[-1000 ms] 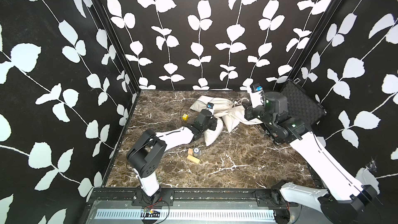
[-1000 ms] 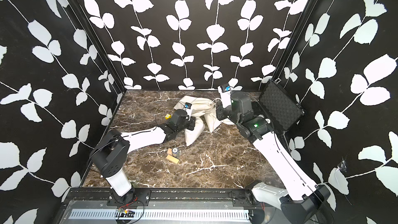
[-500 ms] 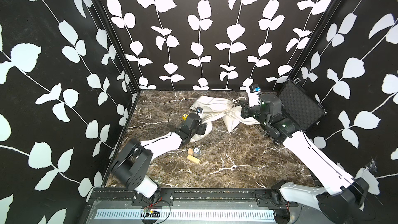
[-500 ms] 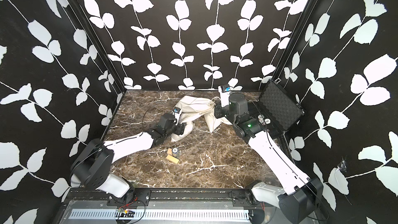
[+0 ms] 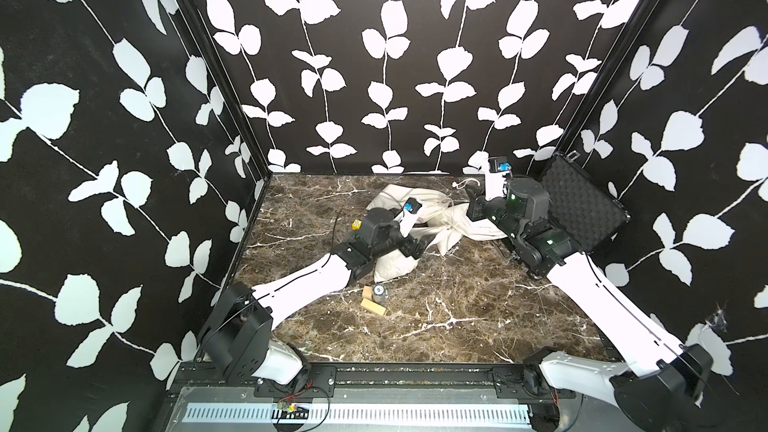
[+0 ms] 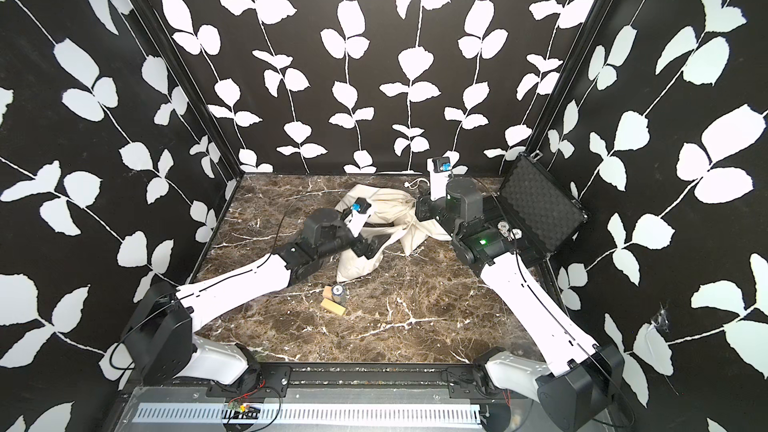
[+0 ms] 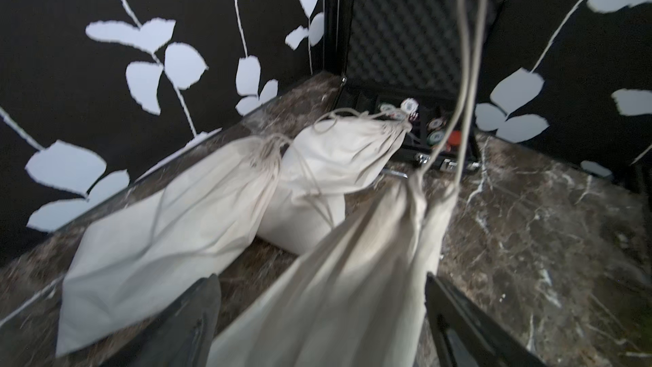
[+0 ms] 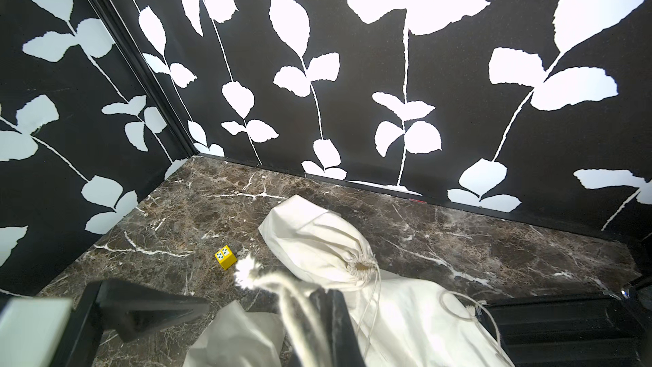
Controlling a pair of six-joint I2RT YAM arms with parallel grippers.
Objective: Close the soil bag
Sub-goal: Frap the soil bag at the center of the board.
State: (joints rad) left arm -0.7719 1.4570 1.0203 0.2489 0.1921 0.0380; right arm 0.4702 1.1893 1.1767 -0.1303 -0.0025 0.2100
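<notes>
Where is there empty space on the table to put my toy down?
Most room: the front half of the marble table, on the camera side of the wooden block. A smaller bare patch lies in the back left corner, behind the yellow cube. Crowded: the back right, where cloth bags, a taut drawstring and the black case bunch together.

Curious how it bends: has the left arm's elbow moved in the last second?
Yes. The elbow has swung toward the front rail and left wall.

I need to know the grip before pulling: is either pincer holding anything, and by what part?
The right pincer is shut on the drawstring, near its frayed end. The left pincer is open astride the bag, holding nothing.
</notes>
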